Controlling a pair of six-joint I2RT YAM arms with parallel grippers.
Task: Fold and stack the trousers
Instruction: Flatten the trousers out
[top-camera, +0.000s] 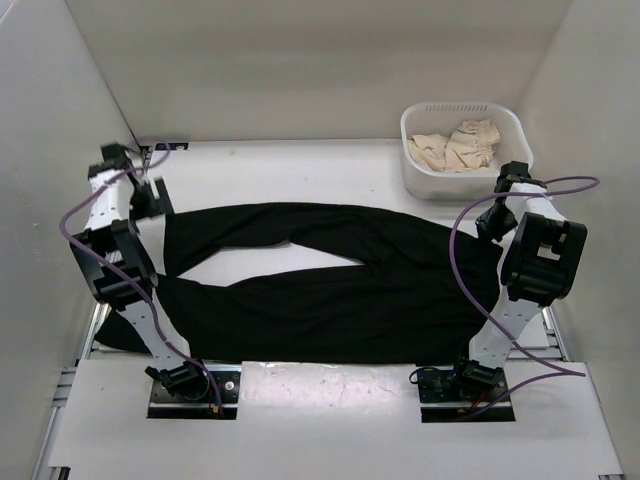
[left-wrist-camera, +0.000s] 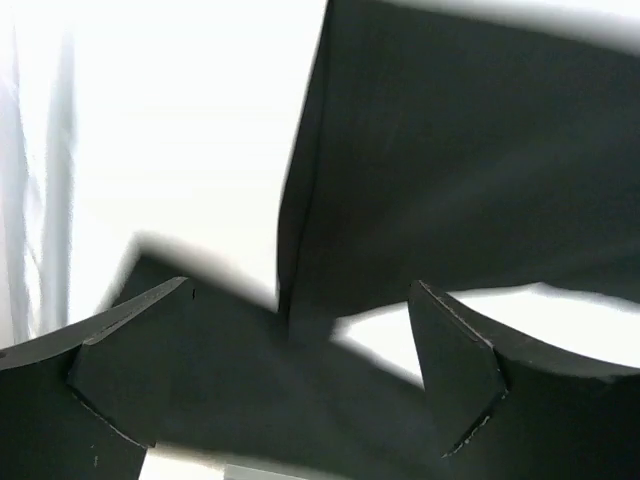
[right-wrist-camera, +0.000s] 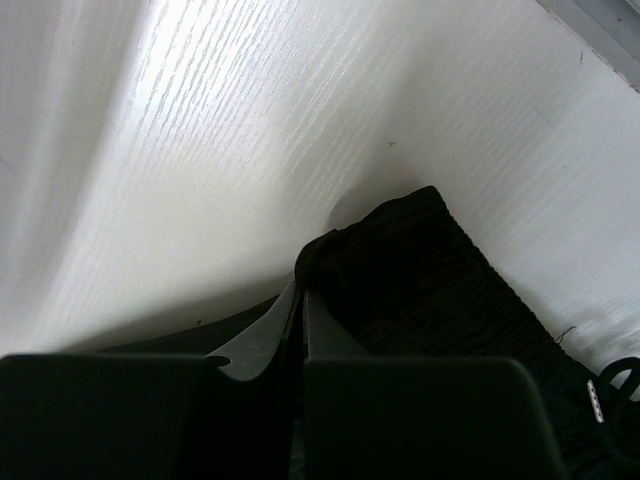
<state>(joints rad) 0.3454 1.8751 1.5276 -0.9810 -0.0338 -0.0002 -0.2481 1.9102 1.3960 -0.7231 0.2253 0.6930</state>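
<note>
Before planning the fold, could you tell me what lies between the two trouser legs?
Only a bare wedge of white table shows between the two legs of the trousers, plain in the top view.

The black trousers (top-camera: 350, 290) lie spread flat, legs splayed towards the left, waistband at the right.

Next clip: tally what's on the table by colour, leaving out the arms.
Black: 1, the trousers
White: 1, the basket
Beige: 1, the heap of cloth in the basket; I cannot tell how many pieces are in it
Total: 3
</note>
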